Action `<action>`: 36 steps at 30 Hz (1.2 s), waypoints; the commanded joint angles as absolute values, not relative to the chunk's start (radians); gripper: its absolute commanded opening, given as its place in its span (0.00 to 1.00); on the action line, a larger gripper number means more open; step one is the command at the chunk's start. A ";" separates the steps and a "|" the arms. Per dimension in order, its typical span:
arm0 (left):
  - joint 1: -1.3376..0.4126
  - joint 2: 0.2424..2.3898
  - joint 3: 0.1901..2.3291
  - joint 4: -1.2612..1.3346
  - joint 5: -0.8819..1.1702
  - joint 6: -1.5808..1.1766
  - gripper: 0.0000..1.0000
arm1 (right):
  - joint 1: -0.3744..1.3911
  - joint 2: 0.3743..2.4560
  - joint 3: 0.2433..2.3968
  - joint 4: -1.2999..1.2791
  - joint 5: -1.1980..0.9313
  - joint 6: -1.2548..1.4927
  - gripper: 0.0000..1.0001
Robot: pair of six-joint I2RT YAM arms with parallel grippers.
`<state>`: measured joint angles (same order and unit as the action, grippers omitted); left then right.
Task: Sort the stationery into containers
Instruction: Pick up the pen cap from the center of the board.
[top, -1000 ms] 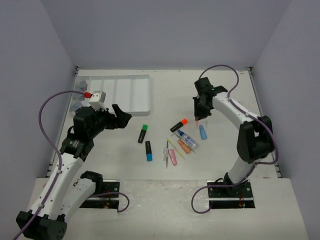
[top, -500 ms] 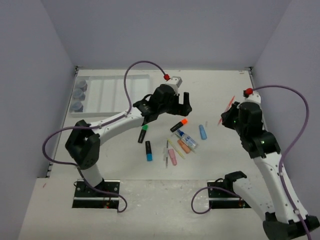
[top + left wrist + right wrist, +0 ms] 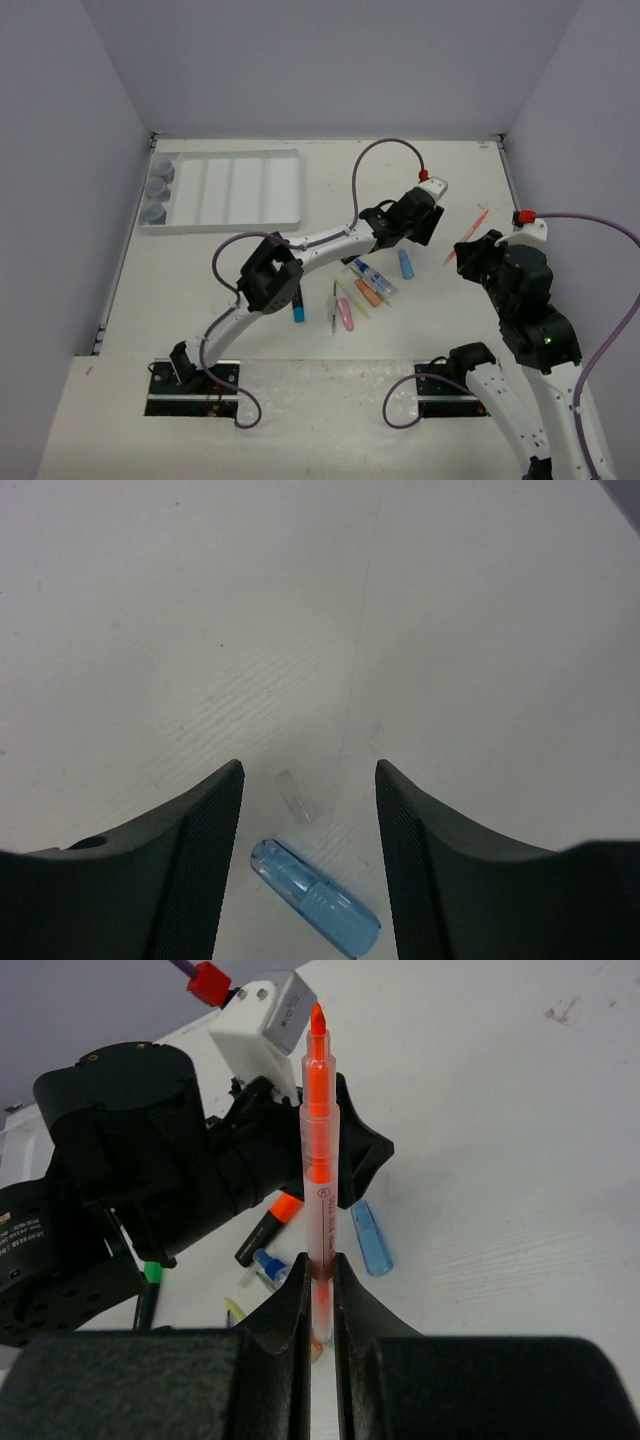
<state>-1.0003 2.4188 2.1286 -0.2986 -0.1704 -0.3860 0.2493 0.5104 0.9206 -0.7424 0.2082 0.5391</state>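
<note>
Right gripper (image 3: 320, 1278) clenched on orange pen (image 3: 318, 1160); pen pinched between fingers, most of its length sticking out past fingertips, tip far end. Left gripper (image 3: 308, 775) half open, grasping nothing, low over table (image 3: 300, 600). Blue highlighter (image 3: 315, 900) flat on table between left fingers, touching neither. Small clear cap (image 3: 293, 795) just beyond it, in gap at fingertips. Glue bottle (image 3: 372, 277), pink highlighter (image 3: 346, 316) near left fingers. White tray (image 3: 270, 190) well apart from both grippers, three pots (image 3: 155, 188) in leftmost compartment.

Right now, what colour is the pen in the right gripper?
Orange pen, clearest in right wrist view.
</note>
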 commanded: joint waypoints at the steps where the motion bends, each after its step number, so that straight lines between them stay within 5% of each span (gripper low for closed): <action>1: -1.002 2.482 2.226 -0.310 -0.250 -0.313 0.53 | 0.247 0.488 0.904 -0.752 0.159 0.532 0.00; 13: -1.003 2.560 2.218 -0.304 -0.209 -0.302 0.37 | 0.247 0.479 0.911 -0.764 0.141 0.505 0.00; 28: -1.023 2.538 2.141 -0.285 -0.180 -0.327 0.35 | 0.247 0.500 0.907 -0.756 0.126 0.496 0.00; 36: -1.023 2.535 2.115 -0.290 -0.171 -0.333 0.25 | 0.247 0.500 0.908 -0.756 0.122 0.494 0.00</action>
<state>-1.0172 2.5629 2.1450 -0.2960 -0.1841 -0.3267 0.2493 0.4915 0.9028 -0.7567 0.1360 0.5112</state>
